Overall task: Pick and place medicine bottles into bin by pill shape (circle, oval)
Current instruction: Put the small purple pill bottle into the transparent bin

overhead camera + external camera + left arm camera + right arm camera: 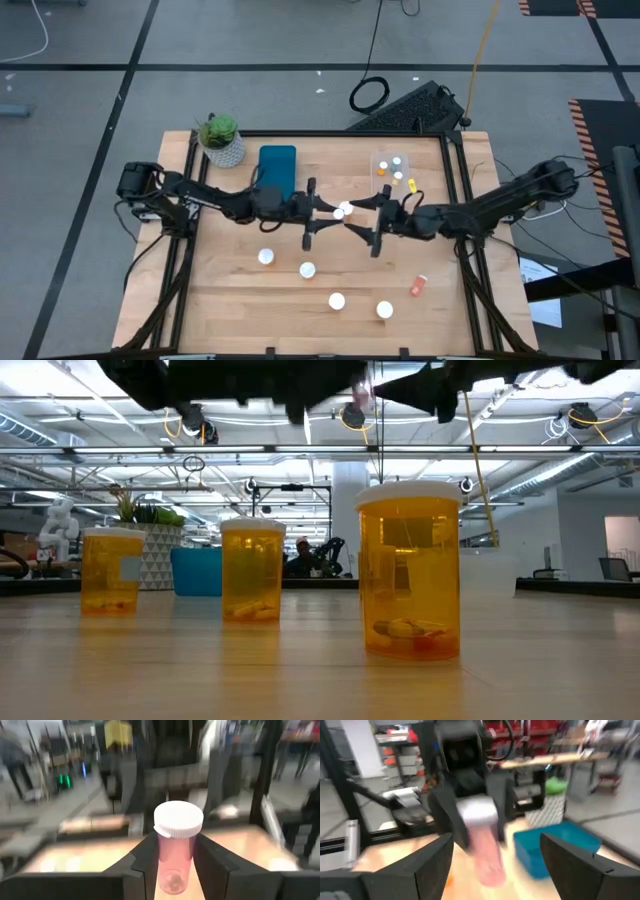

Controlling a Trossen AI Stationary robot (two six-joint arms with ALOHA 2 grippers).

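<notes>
The tabletop (240, 300) carries everything, and both dark arms meet above its middle. Behind the left pincer (322, 212) lies the blue bin (277, 168), with the potted plant (221, 139) beyond it. Behind the right pincer (362, 215) sits the clear bin (392, 168), which already holds a few bottles.

The left pincer is pinching a slim pink bottle (175, 851) with a white cap, held upright between its fingers (214, 862) well off the wood. The right pincer faces it at close range, fingers (580, 865) spread wide, the pink bottle just ahead of the gap between them.

On the near side of both pincers, four white-capped amber bottles (307, 270) stand loose on the wood, well apart from each other. A small orange bottle (418, 287) lies on its side, off to the outer side of the right pincer.

This looks like a hand-over or a close inspection of the pills in the pink bottle, mid-sort. What seems to lie in its base is one small roundish pill, though that is hard to tell. The next move probably calls for the right pincer to close on the bottle before the left lets go, then carry it to the matching bin.
</notes>
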